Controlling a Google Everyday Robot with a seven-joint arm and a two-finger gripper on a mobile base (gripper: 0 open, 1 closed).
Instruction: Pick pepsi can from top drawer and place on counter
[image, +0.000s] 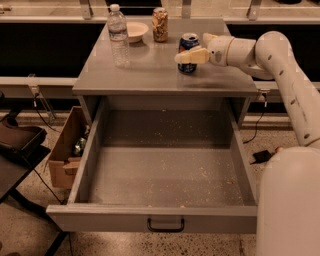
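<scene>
Pepsi can: upright on the counter, right side, so it's out of the open, bare top drawer and the placing looks done.
Gripper: in from the right, fingers clamped round the can, steadying it.
Look: dark blue, red-white logo, silver top.

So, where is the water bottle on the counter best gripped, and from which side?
Probably grip the water bottle around its middle, from the front: it stands upright, and the bowl sits close behind it. The gripper is at the pepsi can, farther right.
</scene>
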